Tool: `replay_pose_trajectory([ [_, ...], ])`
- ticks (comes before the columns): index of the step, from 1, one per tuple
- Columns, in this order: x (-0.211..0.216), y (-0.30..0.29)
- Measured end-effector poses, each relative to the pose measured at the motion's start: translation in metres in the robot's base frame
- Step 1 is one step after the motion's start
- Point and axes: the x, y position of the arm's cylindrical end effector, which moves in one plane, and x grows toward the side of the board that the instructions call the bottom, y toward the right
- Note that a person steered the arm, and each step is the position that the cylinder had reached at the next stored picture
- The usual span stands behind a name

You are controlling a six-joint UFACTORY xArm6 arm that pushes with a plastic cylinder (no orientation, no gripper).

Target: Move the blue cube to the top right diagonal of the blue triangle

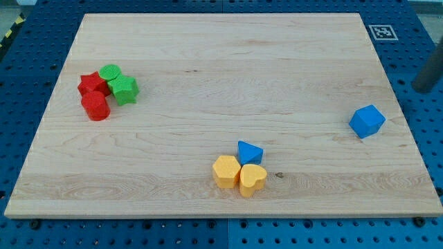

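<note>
The blue cube [367, 121] sits near the board's right edge, about midway down. The blue triangle [249, 151] lies at the lower middle, far to the cube's left and a little lower. My tip [421, 88] is the lower end of a dark rod entering from the view's right edge. It is off the board, above and to the right of the blue cube, and apart from it.
A yellow hexagon-like block [226, 171] and a yellow heart [252, 180] touch the blue triangle from below. At the left, a red star [92, 84], red cylinder [95, 106], green cylinder [109, 72] and green star [124, 88] cluster together. A printed marker [382, 32] is at the board's top right corner.
</note>
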Motion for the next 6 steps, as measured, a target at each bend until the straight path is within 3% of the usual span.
replay_pose_trajectory([
  [1,0.061,-0.033],
  [2,0.074,-0.045],
  [3,0.071,-0.05],
  [6,0.064,-0.142],
])
